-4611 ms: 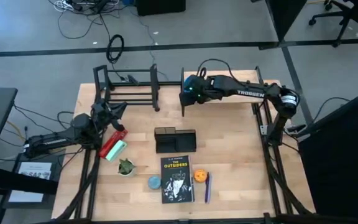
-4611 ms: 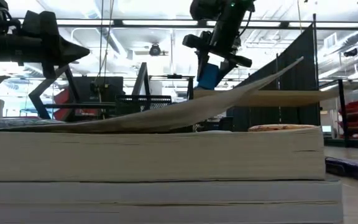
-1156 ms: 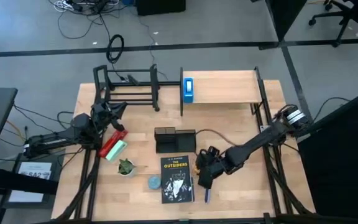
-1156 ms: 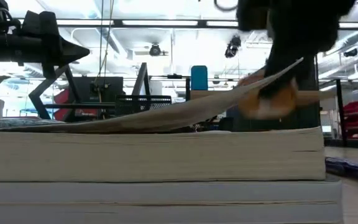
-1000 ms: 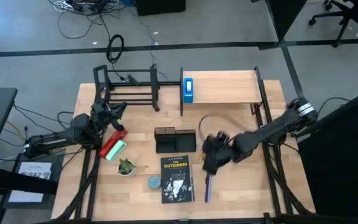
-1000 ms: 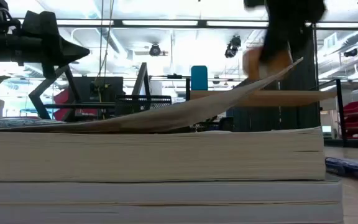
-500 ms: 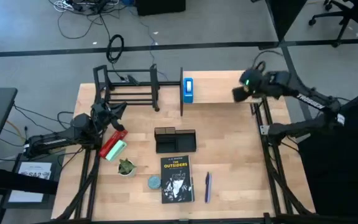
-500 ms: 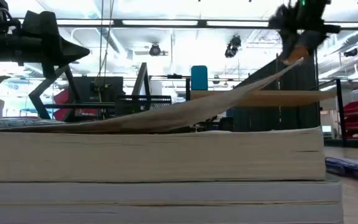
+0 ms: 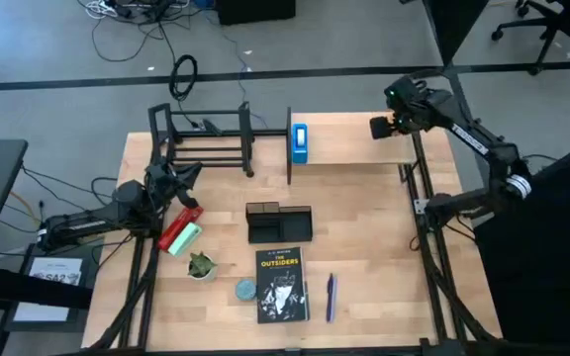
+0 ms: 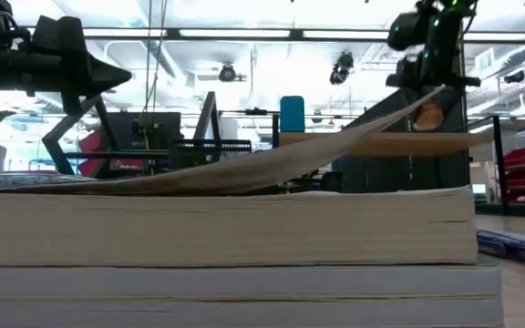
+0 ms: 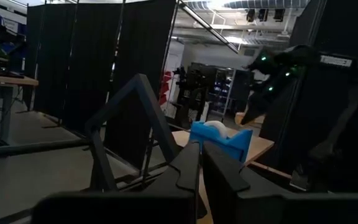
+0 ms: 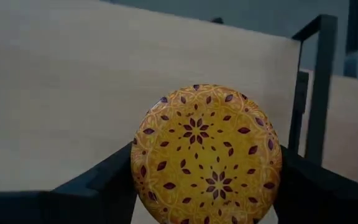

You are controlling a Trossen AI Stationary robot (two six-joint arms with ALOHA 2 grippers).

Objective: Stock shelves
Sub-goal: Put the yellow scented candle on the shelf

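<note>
The shelves stand at the table's far edge: a light wood-board shelf [image 9: 354,138] and, to its left, an open black tube rack [image 9: 201,138]. A blue tape dispenser [image 9: 299,142] stands on the wood board's left end. My right gripper [image 9: 379,127] hangs over the board's right end, shut on a round orange patterned tin [image 12: 207,155], which also shows in the low view [image 10: 427,116]. My left gripper [image 9: 188,174] waits shut at the table's left, near the rack's front. My right gripper pinches the tin between its two fingers [image 12: 114,171], one on each opposite side of the rim [image 12: 138,165]. The patterned flat face is turned toward the wrist camera. The tin is lifted clear of the table, above the wood board's right end.
On the table lie a red and a green item [image 9: 179,233], a small potted plant [image 9: 200,265], a blue round thing [image 9: 246,290], a book [image 9: 282,284], a purple pen [image 9: 330,297] and a black mesh organizer [image 9: 278,222]. Black uprights [image 12: 319,87] flank the board.
My right gripper has carried the orange tin up from the table's near middle, beside the book, toward the far right, and now stands over the wood shelf's right end. The tin has stayed in its fingers throughout.
</note>
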